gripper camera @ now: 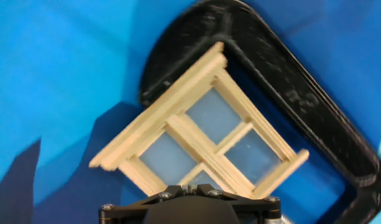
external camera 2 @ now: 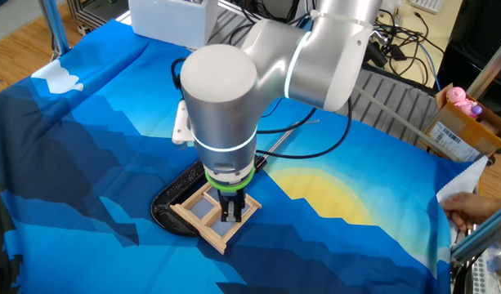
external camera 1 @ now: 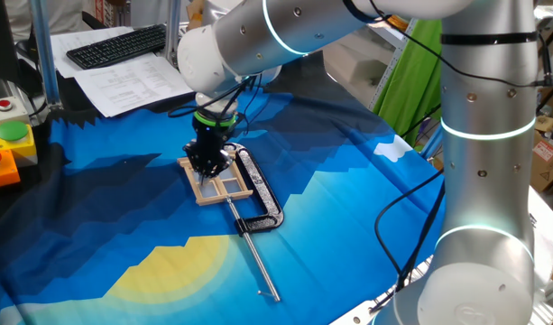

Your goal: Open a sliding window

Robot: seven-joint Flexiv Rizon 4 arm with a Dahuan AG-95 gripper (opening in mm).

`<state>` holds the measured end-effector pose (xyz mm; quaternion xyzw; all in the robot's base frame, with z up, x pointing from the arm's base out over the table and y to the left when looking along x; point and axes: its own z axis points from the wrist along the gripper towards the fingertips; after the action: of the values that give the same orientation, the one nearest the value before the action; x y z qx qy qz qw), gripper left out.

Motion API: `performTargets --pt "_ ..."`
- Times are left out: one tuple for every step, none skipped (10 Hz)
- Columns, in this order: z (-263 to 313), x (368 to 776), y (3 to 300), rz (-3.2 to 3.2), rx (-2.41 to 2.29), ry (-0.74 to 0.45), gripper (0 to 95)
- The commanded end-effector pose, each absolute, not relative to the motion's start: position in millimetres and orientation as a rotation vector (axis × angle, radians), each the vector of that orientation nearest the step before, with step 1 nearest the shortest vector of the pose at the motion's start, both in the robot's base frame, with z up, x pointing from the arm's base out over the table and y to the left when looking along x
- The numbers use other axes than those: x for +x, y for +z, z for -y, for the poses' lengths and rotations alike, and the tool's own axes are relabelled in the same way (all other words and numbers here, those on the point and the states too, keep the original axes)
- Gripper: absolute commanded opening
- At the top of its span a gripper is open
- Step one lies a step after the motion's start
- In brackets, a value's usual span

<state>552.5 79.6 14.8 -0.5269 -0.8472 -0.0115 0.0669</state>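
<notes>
Blue printed cloth (external camera 1: pixel 366 208) (mountain pattern), keyboard (external camera 1: pixel 118 45) behind, papers (external camera 1: pixel 132 86)

- Sliding window (gripper camera: pixel 199 143): pale wood frame, crossbars, lying diagonally on blue cloth (gripper camera: pixel 59 74).
- Black clamp (gripper camera: pixel 289 93): curves around the window's upper-right side, touching it.

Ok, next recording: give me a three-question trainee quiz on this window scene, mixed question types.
1. True or false: the gripper points straight down over the sliding window.
2. What holds the window in place? A) a black clamp B) tape C) a person's hand
3. Fill in: the gripper's jaws are ____.

Key: 1 true; 2 A, the window sits inside the clamp's black frame on the blue cloth; 3 shut.
</notes>
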Motion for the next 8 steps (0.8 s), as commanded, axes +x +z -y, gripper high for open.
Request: performTargets --pt "-79.1 553.9 15.3 2.513 -1.654 -0.045 0.0" --pt "-79.1 553.9 15.2 2.5 -1.673 -0.049 0.0" --pt "-79.1 554.0 15.2 2.496 -1.679 -0.05 0.0" --pt "-79.1 554.1 15.2 2.484 -1.696 -0.05 0.0" --pt "-79.1 554.2 15.2 2.469 -1.717 -0.049 0.0" --pt "-79.1 554.2 15.1 2.463 -1.722 -0.047 0.0" --pt "-79.1 554.2 14.5 2.455 -1.73 -0.046 0.0" --pt "-79.2 554.2 14.3 2.454 -1.732 -0.045 0.0"
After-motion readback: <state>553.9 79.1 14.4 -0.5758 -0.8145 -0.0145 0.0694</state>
